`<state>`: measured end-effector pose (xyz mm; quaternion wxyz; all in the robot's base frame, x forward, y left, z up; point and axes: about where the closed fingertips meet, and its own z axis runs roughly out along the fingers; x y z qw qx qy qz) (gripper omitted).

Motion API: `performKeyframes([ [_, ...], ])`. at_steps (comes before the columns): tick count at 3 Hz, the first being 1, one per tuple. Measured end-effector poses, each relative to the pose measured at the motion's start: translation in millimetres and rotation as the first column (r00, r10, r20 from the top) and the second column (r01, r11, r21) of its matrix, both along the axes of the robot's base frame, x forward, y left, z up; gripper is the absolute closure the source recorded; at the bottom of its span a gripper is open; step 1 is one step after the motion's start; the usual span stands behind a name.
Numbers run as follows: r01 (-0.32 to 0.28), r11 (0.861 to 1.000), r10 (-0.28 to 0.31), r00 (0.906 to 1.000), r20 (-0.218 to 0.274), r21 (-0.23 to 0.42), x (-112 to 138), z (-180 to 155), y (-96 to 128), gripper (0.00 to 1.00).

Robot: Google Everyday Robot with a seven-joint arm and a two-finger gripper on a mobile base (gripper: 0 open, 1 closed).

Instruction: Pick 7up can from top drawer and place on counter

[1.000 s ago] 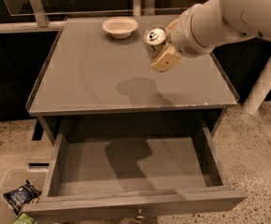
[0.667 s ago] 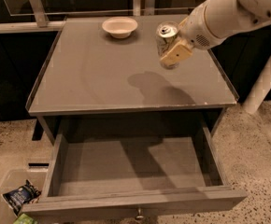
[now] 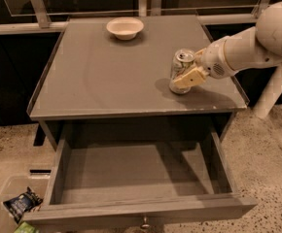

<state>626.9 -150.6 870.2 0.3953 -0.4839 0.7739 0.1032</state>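
Note:
The 7up can point(image 3: 181, 68) stands upright on the right side of the grey counter point(image 3: 102, 76), its pull-tab top showing. My gripper point(image 3: 188, 74) reaches in from the right on the white arm and is shut on the can, with one beige finger point(image 3: 190, 76) across the can's front. The can's base touches or nearly touches the counter. The top drawer point(image 3: 141, 210) is pulled open below the counter; nothing lies inside it, and its small metal knob point(image 3: 143, 223) shows at the bottom edge.
A white bowl point(image 3: 125, 28) sits at the back of the counter. A bin with a snack bag point(image 3: 22, 203) stands on the floor at lower left. A white post point(image 3: 273, 89) rises at the right. A rail runs along the wall behind.
The arm has carried the can down from above the counter's back right to the counter surface near its right front. The drawer and bowl have not moved.

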Motion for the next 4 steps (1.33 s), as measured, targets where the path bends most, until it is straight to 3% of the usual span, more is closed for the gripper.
performKeyframes([
  [1, 0.002, 1.000, -0.002, 0.9999, -0.014, 0.015, -0.3, -7.3, -1.2, 1.00],
  [2, 0.002, 1.000, -0.002, 0.9999, -0.014, 0.015, -0.3, -5.8, -1.3, 0.84],
  [4, 0.002, 1.000, -0.001, 0.9999, -0.014, 0.015, -0.3, -5.7, -1.2, 0.37],
])
